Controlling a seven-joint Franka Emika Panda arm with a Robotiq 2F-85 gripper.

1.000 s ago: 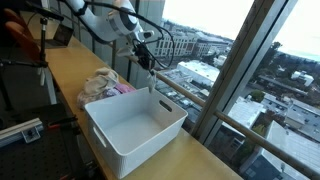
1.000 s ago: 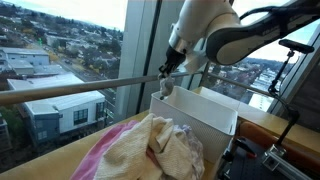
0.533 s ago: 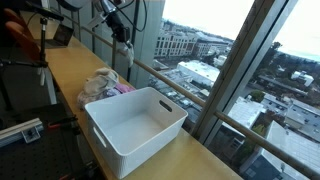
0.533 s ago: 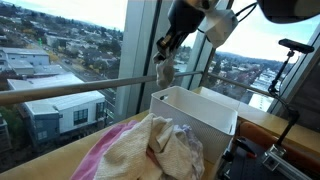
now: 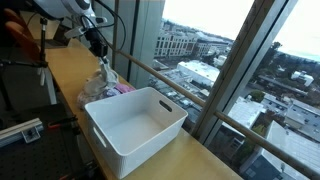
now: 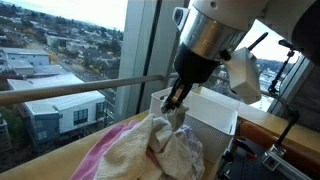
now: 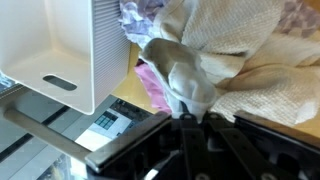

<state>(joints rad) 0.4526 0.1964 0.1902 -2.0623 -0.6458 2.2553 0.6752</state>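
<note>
Wrist view: the gripper (image 7: pixel 195 119) clenches a pale cloth (image 7: pixel 180 75) over the cloth pile (image 7: pixel 255 50), just beside the white bin (image 7: pixel 70 40)'s outer wall, near the bench (image 5: pixel 62 75) edge.

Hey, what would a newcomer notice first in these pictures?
The robot's hand pinches a pale cloth above a heap of cloths on the wooden counter. Beside the heap stands an empty white bin, and tall windows show a city far below.

The white bin (image 5: pixel 155 145) stands just beside the cloth pile (image 5: pixel 100 88) and blocks that side. The window glass (image 5: pixel 200 40) walls the table (image 5: pixel 60 65) edge. Above the pile is open air.
</note>
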